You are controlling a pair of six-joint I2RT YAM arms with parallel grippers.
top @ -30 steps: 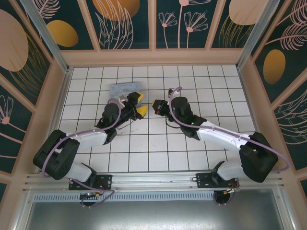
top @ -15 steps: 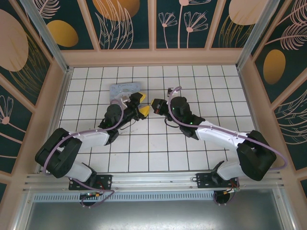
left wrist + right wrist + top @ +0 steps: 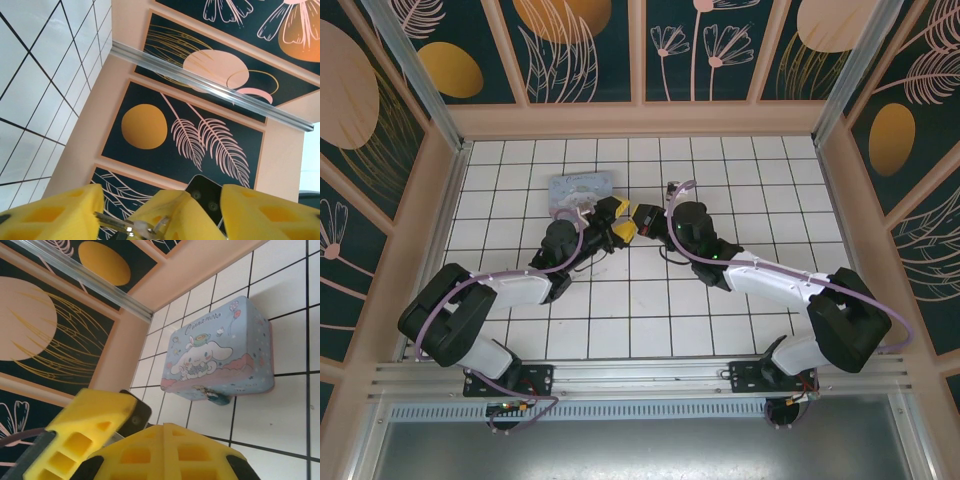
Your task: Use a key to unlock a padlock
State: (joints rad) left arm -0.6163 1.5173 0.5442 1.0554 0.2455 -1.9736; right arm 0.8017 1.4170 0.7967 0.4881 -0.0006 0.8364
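Note:
The padlock, gold and dark bluish, hangs on the front clasp of the pastel blue cartoon tin, which lies on the tiles. My two grippers meet mid-table just right of the tin. My right gripper has its yellow fingers pressed together, and the thin silver key sticks out of them on a small ring. My left gripper is open, its fingers standing on either side of the right gripper's fingers and the key.
The white tiled floor is walled on three sides by peach-framed dark panels. Purple cables run along both arms. The tin lies only about one tile from both grippers.
The two grippers have closed in on each other. My right gripper moved left and my left gripper moved right, so the right fingers with the key now sit between the left fingers.

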